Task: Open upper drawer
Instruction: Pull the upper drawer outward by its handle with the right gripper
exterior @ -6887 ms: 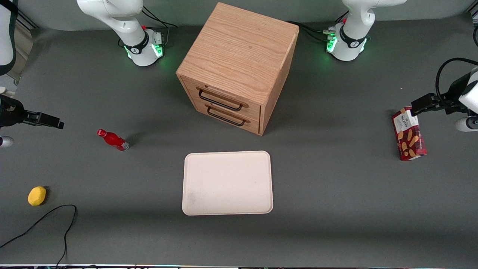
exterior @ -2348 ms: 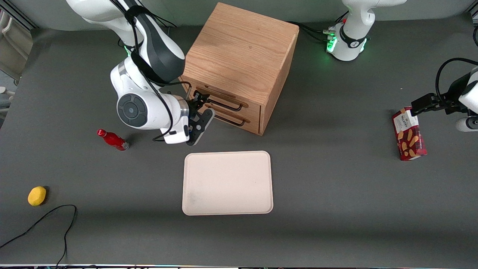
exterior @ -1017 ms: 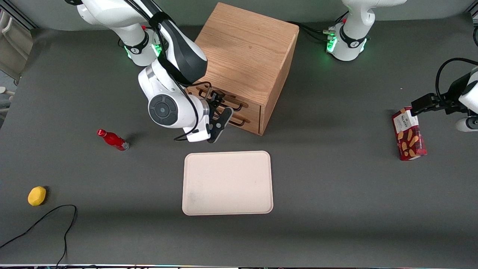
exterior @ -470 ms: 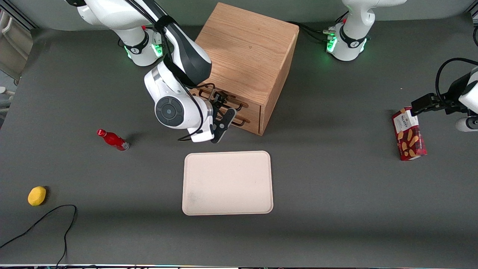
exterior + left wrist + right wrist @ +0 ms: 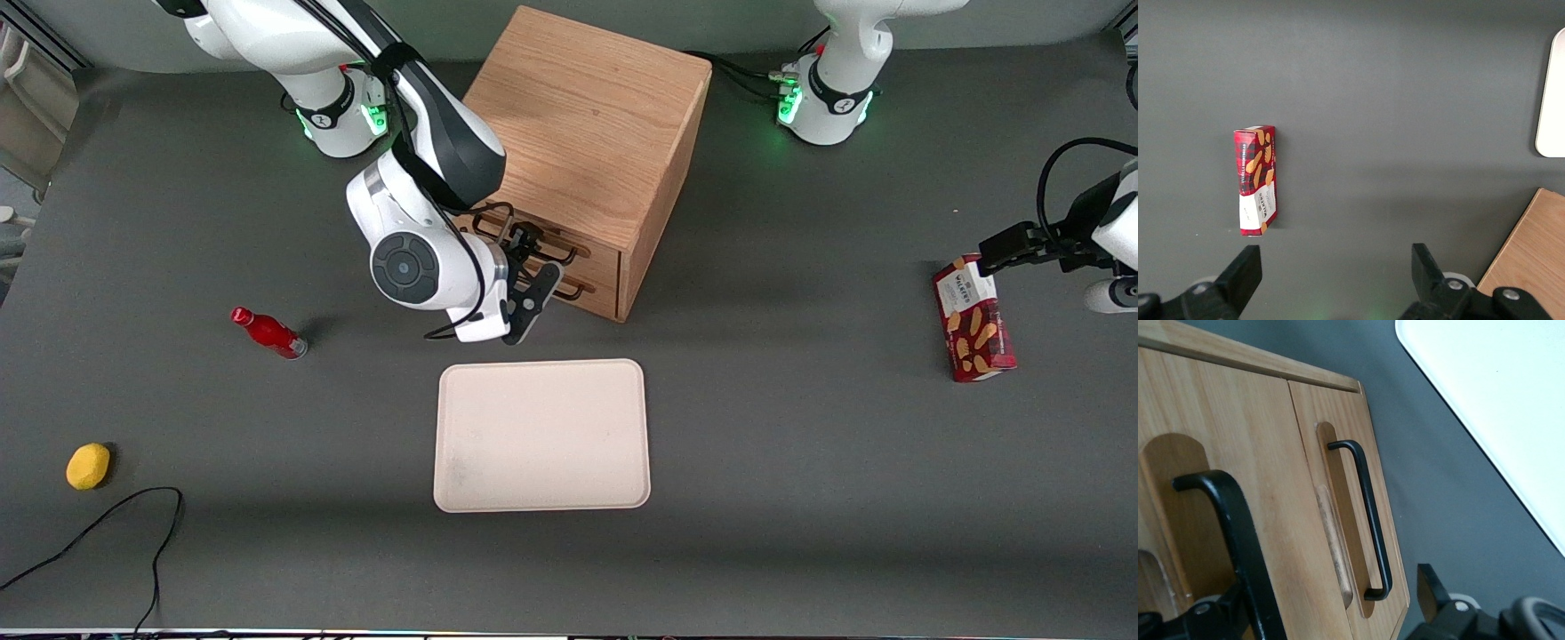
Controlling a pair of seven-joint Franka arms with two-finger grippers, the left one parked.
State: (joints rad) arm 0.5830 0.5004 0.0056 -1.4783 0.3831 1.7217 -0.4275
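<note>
With the gripper (image 5: 524, 242) in front of the cabinet (image 5: 578, 116), I see its fingers (image 5: 1426, 583) apart, straddling the top drawer's (image 5: 597, 256) handle (image 5: 1231, 520) without clamping it. That drawer sits just under the cabinet's top, above the bottom drawer (image 5: 605, 298), and looks fully shut. I judge it a stiff wooden box that should slide with modest drag. The thin wire handle is rigid but slick, so I'd grip near its middle and pull straight out to avoid racking. I count two drawers, each with one handle, in one cabinet. On the counter (image 5: 800, 444) are one tray (image 5: 542, 436) nearer the camera, one bottle (image 5: 268, 332), one lemon (image 5: 88, 466) and one biscuit box (image 5: 973, 320).
</note>
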